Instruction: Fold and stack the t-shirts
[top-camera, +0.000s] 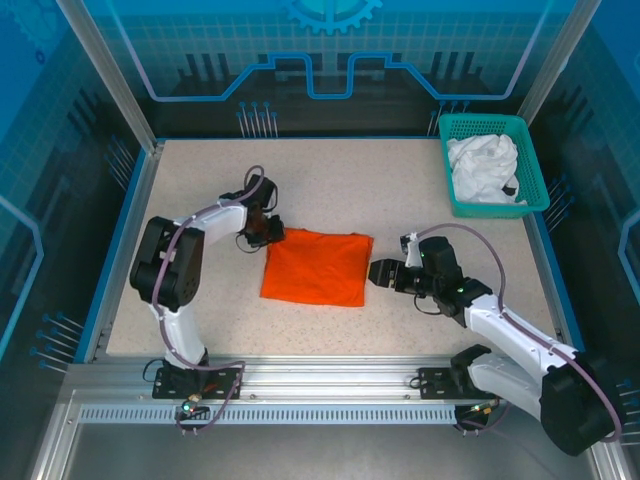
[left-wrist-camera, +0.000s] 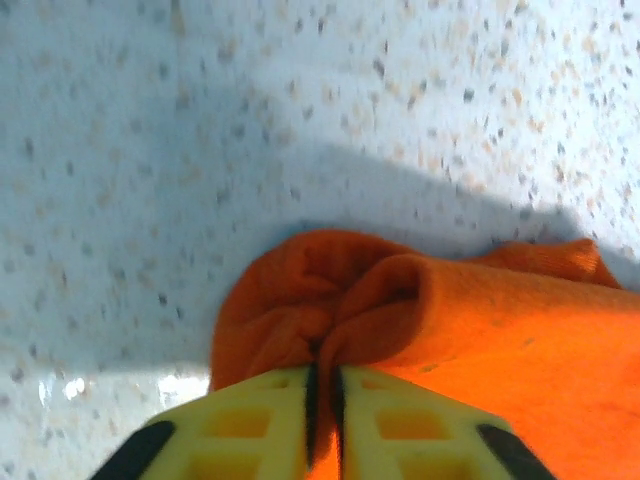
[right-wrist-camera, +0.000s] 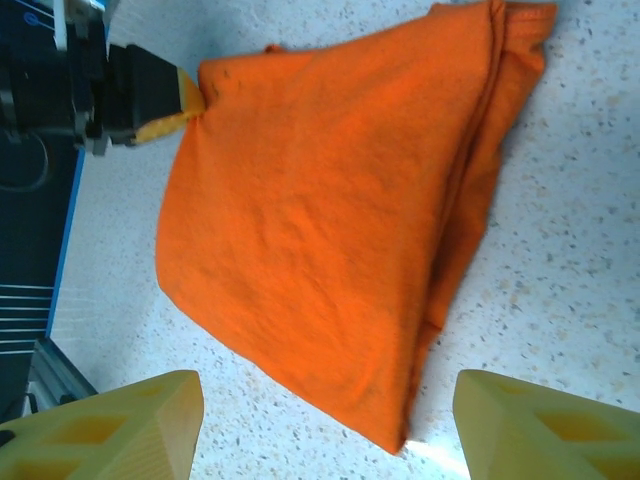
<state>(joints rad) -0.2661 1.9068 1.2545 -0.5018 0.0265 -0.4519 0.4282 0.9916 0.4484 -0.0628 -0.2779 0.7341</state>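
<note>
The orange t-shirt (top-camera: 318, 267) lies folded into a rough square in the middle of the table. My left gripper (top-camera: 272, 233) is at its far left corner, and in the left wrist view the yellow jaws (left-wrist-camera: 324, 370) are shut on a bunched fold of the orange t-shirt (left-wrist-camera: 480, 320). My right gripper (top-camera: 378, 273) hovers open just off the shirt's right edge. Between its wide-apart fingers (right-wrist-camera: 328, 400) a corner of the orange t-shirt (right-wrist-camera: 330, 200) points at the camera, not touched. The left gripper (right-wrist-camera: 185, 100) pinches the far corner there. The white t-shirt (top-camera: 482, 167) lies crumpled in the basket.
The teal lattice basket (top-camera: 493, 127) stands at the back right corner of the speckled table (top-camera: 340, 175). A blue raised border runs round the table, with metal frame posts at the back corners.
</note>
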